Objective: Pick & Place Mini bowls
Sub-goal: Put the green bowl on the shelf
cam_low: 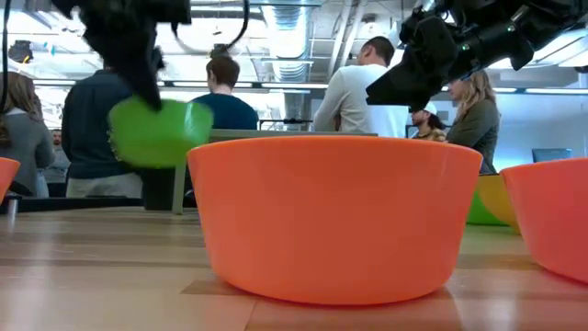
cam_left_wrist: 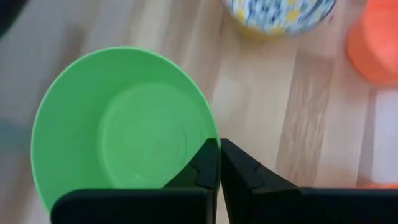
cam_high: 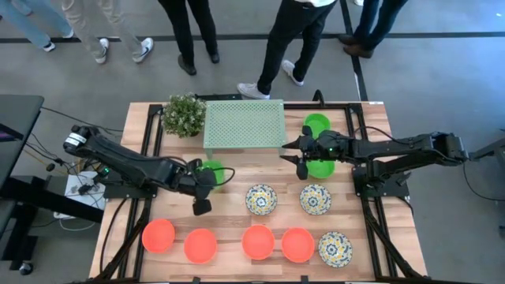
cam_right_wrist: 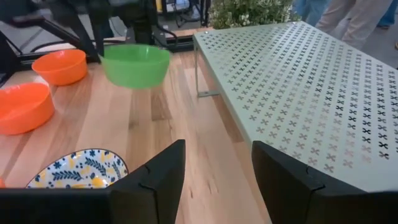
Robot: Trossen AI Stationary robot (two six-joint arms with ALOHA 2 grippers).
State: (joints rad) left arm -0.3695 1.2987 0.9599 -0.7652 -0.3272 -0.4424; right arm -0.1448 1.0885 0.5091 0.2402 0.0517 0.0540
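Observation:
My left gripper (cam_left_wrist: 219, 163) is shut on a plain green mini bowl (cam_high: 211, 169) over the table's left middle, in front of the pale green stand (cam_high: 243, 125). In the low view this bowl (cam_low: 161, 131) hangs in the air. My right gripper (cam_right_wrist: 217, 180) is open and raised near the stand's right end, above a second green bowl (cam_high: 322, 168); a third green bowl (cam_high: 316, 124) sits behind it. Three floral bowls (cam_high: 260, 199) (cam_high: 315, 199) (cam_high: 334, 248) and several orange-red bowls (cam_high: 258, 241) rest on their bases toward the near edge. My left gripper pinches the green bowl by its rim (cam_left_wrist: 208, 134), one finger (cam_left_wrist: 202, 171) inside the bowl and the other outside its wall. The fingers come from above, pointing down. The bowl is lifted clear of the table and slightly tilted, opening upward.
A small bushy plant (cam_high: 184, 115) stands at the stand's left end. Several people stand beyond the far edge. Bare wood shows between the stand and the floral bowls, and left of the held bowl.

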